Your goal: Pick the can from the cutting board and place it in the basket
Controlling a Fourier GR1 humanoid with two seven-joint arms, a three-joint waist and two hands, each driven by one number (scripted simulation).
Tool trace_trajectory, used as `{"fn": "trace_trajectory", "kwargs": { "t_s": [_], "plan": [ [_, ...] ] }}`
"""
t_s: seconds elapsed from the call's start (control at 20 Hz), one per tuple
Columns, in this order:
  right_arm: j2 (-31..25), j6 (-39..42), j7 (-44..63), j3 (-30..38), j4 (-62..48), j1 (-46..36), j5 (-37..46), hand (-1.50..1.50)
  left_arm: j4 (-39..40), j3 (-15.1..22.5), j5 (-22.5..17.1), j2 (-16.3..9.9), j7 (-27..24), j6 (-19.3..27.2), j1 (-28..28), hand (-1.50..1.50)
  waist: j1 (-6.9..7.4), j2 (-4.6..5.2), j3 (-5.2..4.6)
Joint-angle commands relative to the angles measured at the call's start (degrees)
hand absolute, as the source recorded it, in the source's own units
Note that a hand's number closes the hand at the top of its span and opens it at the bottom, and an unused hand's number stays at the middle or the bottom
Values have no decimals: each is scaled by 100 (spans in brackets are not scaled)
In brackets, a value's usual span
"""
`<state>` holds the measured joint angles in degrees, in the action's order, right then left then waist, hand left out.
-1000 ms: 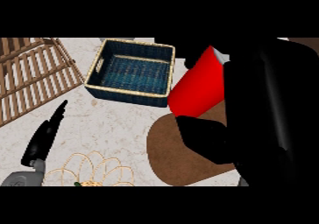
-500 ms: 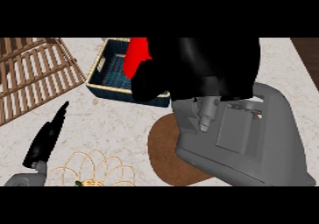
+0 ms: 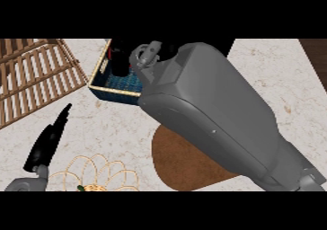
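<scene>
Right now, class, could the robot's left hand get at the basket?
Probably yes: bare counter lies between the left hand and the basket, though the right forearm covers the basket's right side.

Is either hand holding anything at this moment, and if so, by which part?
Cannot be told. The right forearm reaches over the basket and hides its hand; only a red sliver shows inside. The left hand rests open, holding nothing.

Dark blue basket (image 3: 113,92), brown cutting board (image 3: 183,166), speckled pale counter (image 3: 113,130)
</scene>
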<state>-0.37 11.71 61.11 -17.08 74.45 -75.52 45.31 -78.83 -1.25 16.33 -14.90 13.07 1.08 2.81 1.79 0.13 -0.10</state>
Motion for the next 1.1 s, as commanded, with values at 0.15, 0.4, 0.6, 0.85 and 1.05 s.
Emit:
{"fn": "trace_trajectory", "kwargs": {
  "t_s": [0.15,0.4,0.6,0.85,1.05],
  "plan": [
    [35,-759,244,-72,-1582,-488,207,150,-153,14,34,46,-22,10,-171,0,9,10,1],
    [36,-1854,-188,-207,-2371,-451,-371,-150,-191,-6,29,42,124,-49,8,0,84,36,2],
    [36,-2503,-67,-769,-2583,-520,-635,-150,-156,122,167,178,14,49,-120,0,83,22,1],
    [36,-3459,150,-254,-2610,-791,-175,-150,-153,-121,-16,-73,-91,-139,-180,0,24,1,4],
    [17,-4021,334,122,-2658,-622,69,-150,62,-168,27,-7,106,-57,141,0,-122,1,6]
  ]
}}
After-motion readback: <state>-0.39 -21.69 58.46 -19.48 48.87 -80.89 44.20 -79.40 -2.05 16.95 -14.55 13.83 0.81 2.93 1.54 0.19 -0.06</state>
